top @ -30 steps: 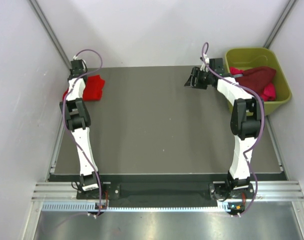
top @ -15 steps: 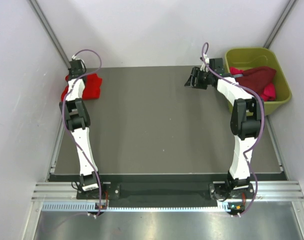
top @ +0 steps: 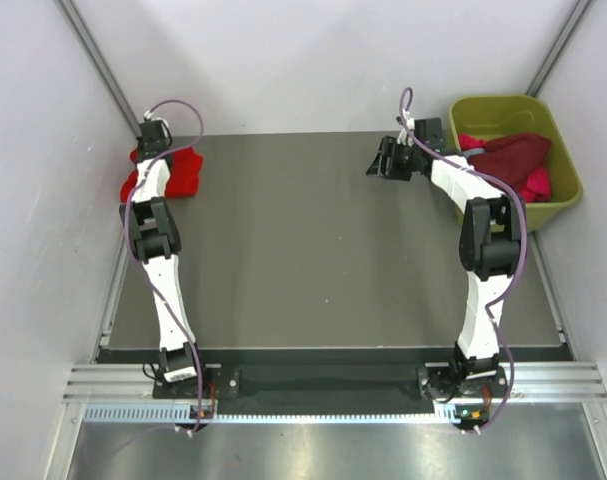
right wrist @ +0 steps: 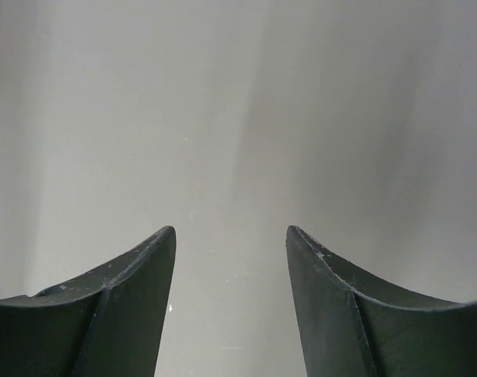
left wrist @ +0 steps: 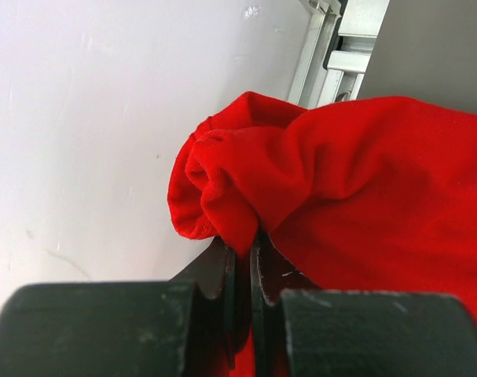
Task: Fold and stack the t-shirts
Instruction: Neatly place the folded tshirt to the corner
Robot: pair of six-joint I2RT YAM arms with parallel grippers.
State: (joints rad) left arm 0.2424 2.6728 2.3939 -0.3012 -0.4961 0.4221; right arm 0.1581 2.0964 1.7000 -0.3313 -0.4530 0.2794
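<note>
Far-left corner of the worktop (top: 313, 260): my left claw (left wrist: 241, 245) is clamped shut on a fold of the bright red t-shirt (left wrist: 356, 181), the cloth pinched between its two black jaws. The shirt sits folded, rumpled where I grip it, its rolled hem bulging out past the jaws toward the white side wall (left wrist: 81, 118). The wall stands just beside it, and a strip of pale metal frame (left wrist: 324, 47) runs along the worktop's edge behind the cloth. From above, the red t-shirt (top: 183, 172) is a small folded packet right at the worktop's left edge, partly covered by the left arm's wrist.

On the far right, the olive-green tub (top: 493, 100) stands off the worktop's corner. In it lie a dark maroon t-shirt (top: 508, 155), crumpled across the middle, and a magenta-pink one (top: 538, 183) against the right-hand side (how many garments are tangled there I cannot tell).

My right claw (top: 383, 160) hangs above the worktop's far edge, just left of the tub, with its jaws apart. Its own camera shows the two dark fingertips (right wrist: 155, 243) spread against a pale, blurred surface.
</note>
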